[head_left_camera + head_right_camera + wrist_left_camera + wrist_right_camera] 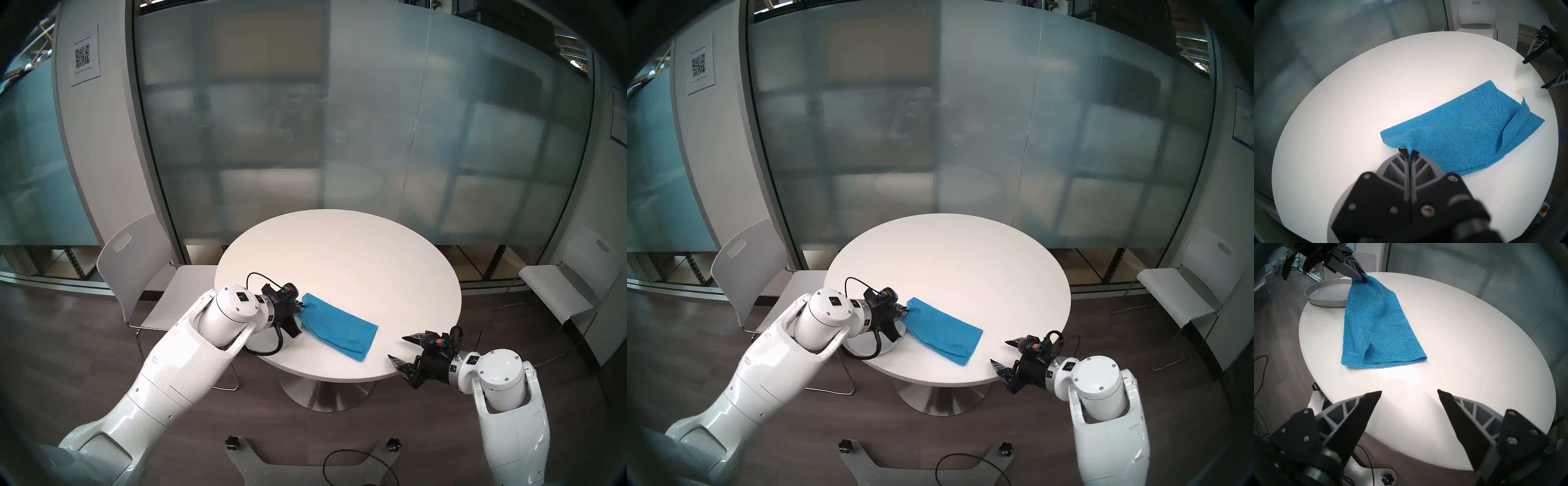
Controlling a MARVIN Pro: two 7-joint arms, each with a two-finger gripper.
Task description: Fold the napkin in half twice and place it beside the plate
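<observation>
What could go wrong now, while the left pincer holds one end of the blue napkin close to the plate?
1. The left pincer pinches only a small bit of the napkin; the cloth may slip out.
2. A loose flap stands open at the napkin's far end, so pulling may undo the fold.
3. The plate sits at the table edge under the left arm; a low move might push it. The right pincer is open and away.

Beyond the blue napkin (336, 325) the white desk (356, 258) lies bare to its far rim, while the grey plate (1325, 293) and the left gripper (1362, 277) crowd the napkin's pinched corner.
</observation>
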